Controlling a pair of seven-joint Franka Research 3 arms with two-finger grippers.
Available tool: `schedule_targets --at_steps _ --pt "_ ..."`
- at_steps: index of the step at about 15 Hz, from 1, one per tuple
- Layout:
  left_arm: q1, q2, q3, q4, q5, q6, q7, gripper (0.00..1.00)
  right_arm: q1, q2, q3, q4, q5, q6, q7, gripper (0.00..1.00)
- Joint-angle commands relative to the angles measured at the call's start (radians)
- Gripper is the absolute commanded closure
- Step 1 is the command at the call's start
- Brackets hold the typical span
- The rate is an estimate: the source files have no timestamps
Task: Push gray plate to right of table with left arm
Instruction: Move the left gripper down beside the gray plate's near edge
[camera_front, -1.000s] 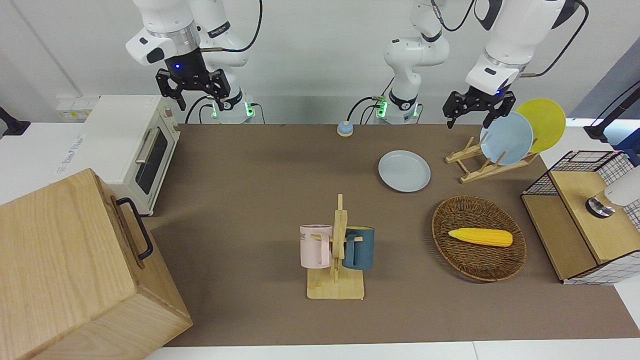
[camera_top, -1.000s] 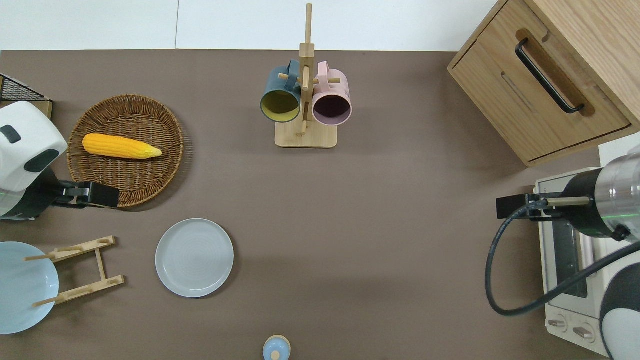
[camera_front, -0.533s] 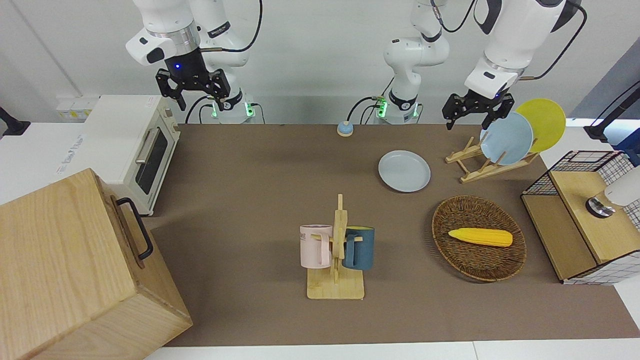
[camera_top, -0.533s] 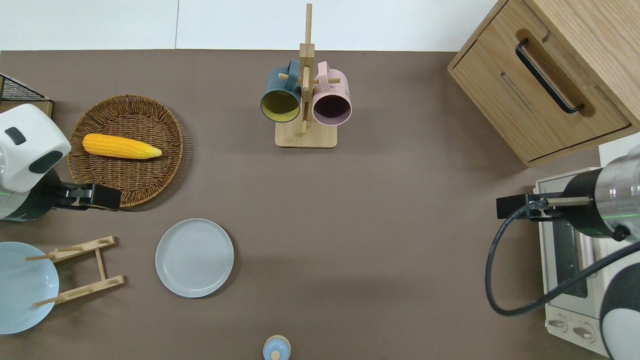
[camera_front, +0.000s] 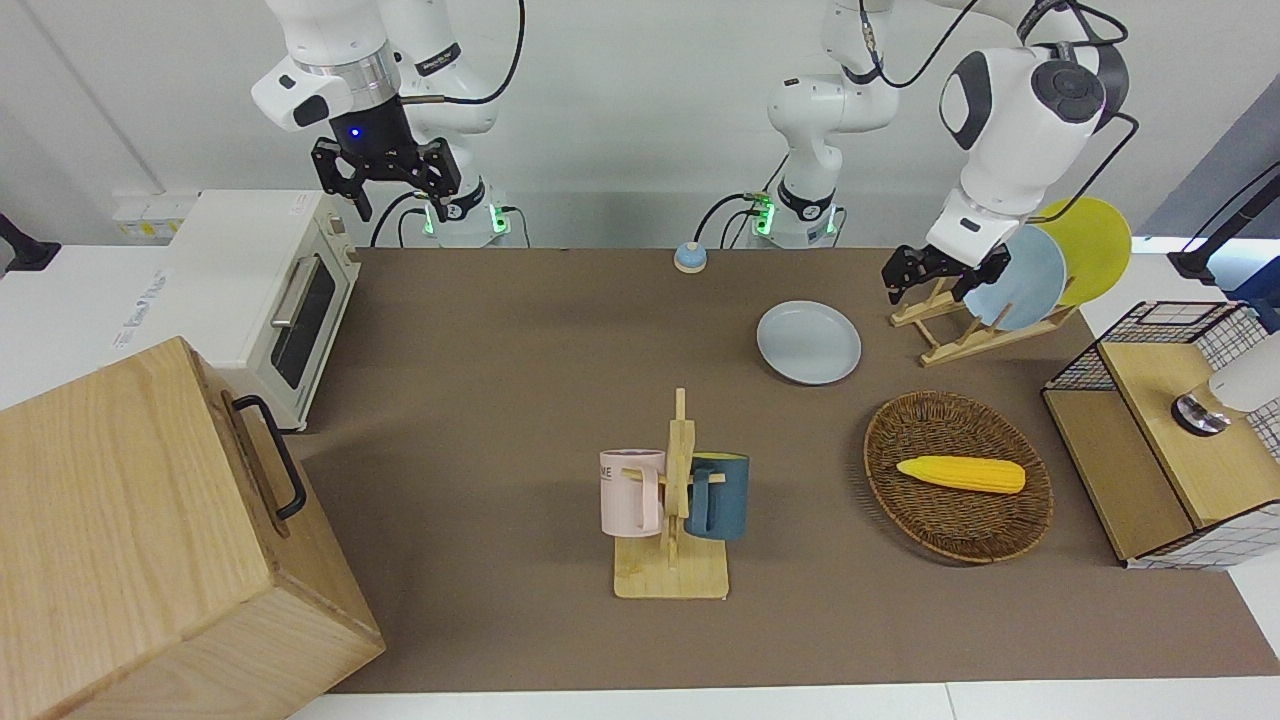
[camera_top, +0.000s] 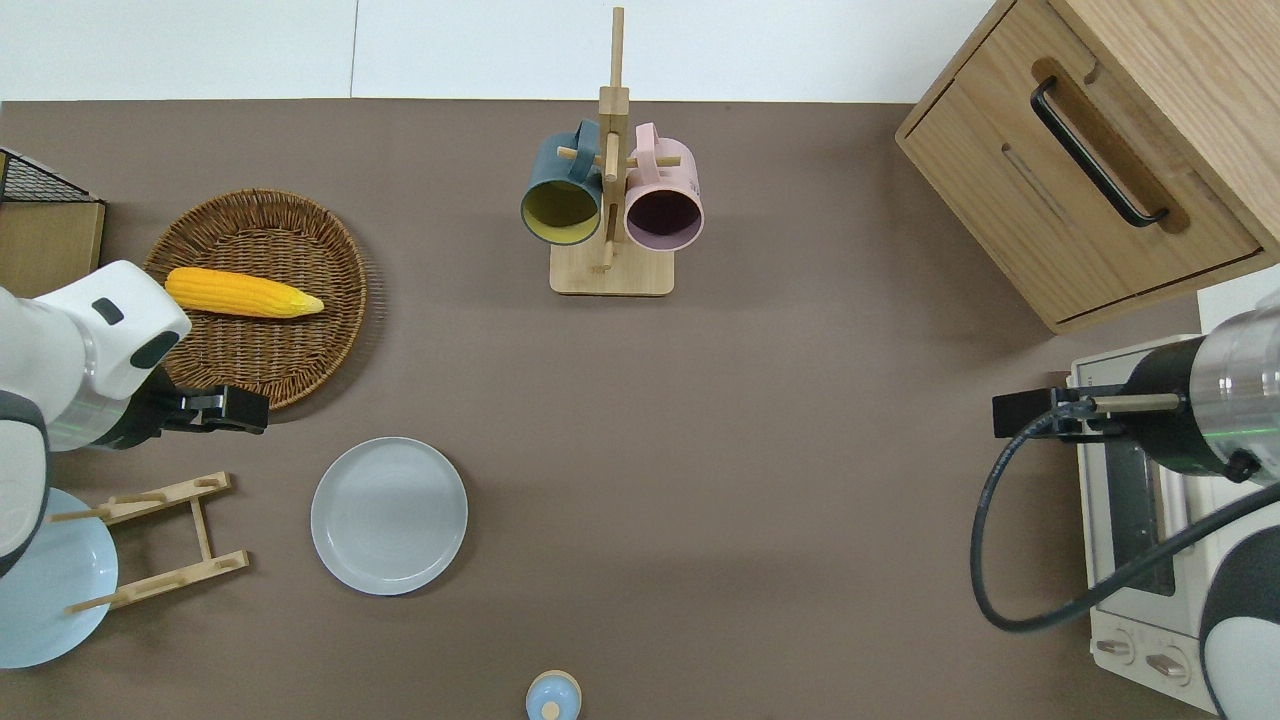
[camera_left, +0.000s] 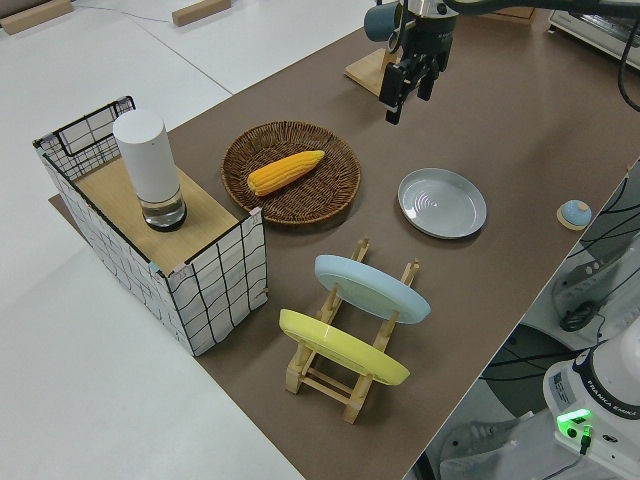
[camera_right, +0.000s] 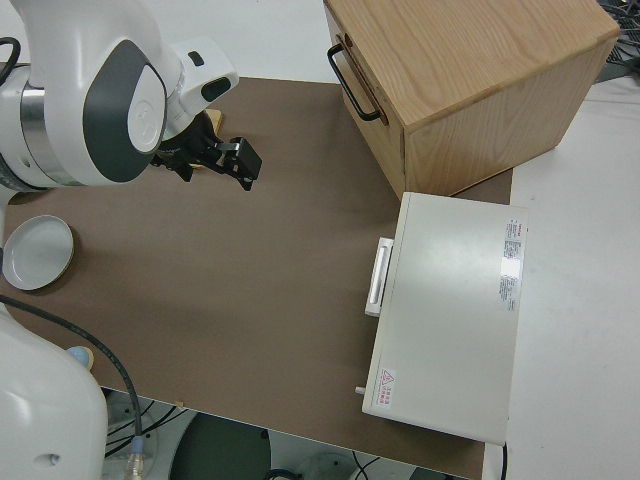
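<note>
- The gray plate (camera_top: 389, 515) lies flat on the table (camera_top: 760, 480), toward the left arm's end, with nothing touching it.
- Taking the plate as landmark: the left gripper (camera_top: 232, 410) hangs in the air toward the left arm's end from it, over bare table just off the rim of the wicker basket (camera_top: 330, 330); its fingers are apart and hold nothing (clear of the plate).
- The basket, holding a corn cob (camera_top: 243, 292), sits farther from the robots than the plate.
- The wooden dish rack (camera_top: 160, 540) stands beside the plate toward the left arm's end, with a sky-blue plate (camera_front: 1020, 278) and a yellow plate (camera_front: 1090, 245) leaning in it.
- The mug tree (camera_top: 611, 200), with a dark blue and a pink mug, stands farther from the robots than the plate, toward the right arm's end.
- The right arm (camera_front: 345, 90) is parked, its fingers apart.
</note>
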Motion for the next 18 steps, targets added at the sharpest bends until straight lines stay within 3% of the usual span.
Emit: schedule_targets --at_steps 1,4,8,11,15,18 --pt "-0.008 -0.112 0.012 -0.229 -0.030 0.167 0.005 0.02 -0.024 -0.027 0.014 -0.027 0.021 -0.001 0.010 0.005" --pt "-0.018 -0.124 0.012 -0.321 -0.039 0.219 0.008 0.03 -0.024 -0.027 0.014 -0.027 0.021 0.000 0.010 0.005" --pt "-0.016 -0.124 0.014 -0.437 -0.041 0.305 0.107 0.04 -0.024 -0.027 0.014 -0.027 0.021 0.000 0.010 0.005" --pt "-0.019 -0.126 0.038 -0.487 -0.042 0.325 0.114 0.04 -0.024 -0.027 0.014 -0.027 0.021 0.000 0.010 0.005" --pt "-0.019 -0.133 0.077 -0.605 -0.061 0.446 0.115 0.07 -0.024 -0.027 0.014 -0.027 0.021 0.000 0.012 0.005" --pt "-0.021 -0.133 0.083 -0.634 -0.081 0.454 0.115 0.09 -0.024 -0.027 0.014 -0.027 0.021 0.000 0.010 0.005"
